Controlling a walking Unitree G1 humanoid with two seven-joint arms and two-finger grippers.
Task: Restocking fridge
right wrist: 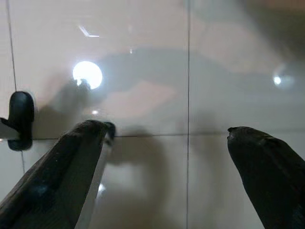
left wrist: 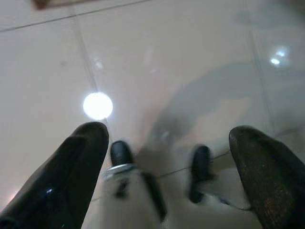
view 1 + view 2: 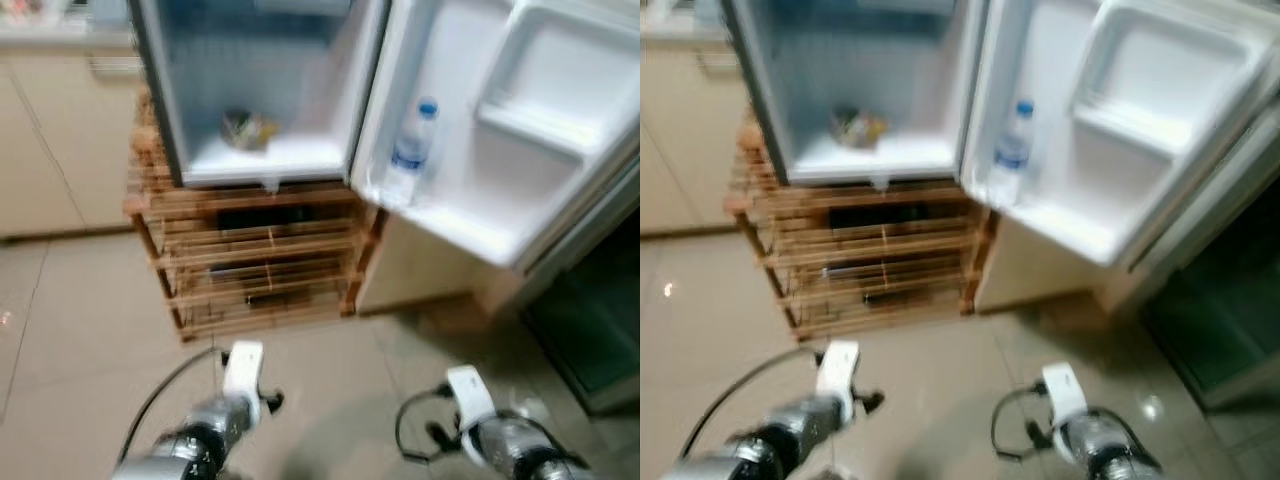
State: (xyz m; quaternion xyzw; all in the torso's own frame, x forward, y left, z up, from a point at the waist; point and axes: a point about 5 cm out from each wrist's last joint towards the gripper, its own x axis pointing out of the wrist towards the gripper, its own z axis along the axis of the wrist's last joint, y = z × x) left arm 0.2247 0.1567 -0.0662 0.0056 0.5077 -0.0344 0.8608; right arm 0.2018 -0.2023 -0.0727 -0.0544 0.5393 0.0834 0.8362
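A small white fridge (image 3: 260, 160) stands open on a wooden rack (image 3: 250, 260). Its door (image 3: 520, 130) swings out to the right. A clear water bottle with a blue cap (image 3: 413, 150) stands in the door's lower shelf. A colourful packet (image 3: 248, 128) lies on the fridge floor inside. Both arms hang low over the tiled floor. My left gripper (image 2: 169, 138) is open and empty above the tiles. My right gripper (image 1: 167, 131) is also open with nothing between its fingers.
Beige cabinets (image 3: 50, 140) run along the left wall. A dark glass-fronted appliance (image 3: 590, 330) sits on the floor at the right, beside the fridge door. Glossy beige tiles (image 3: 330, 380) spread between me and the rack.
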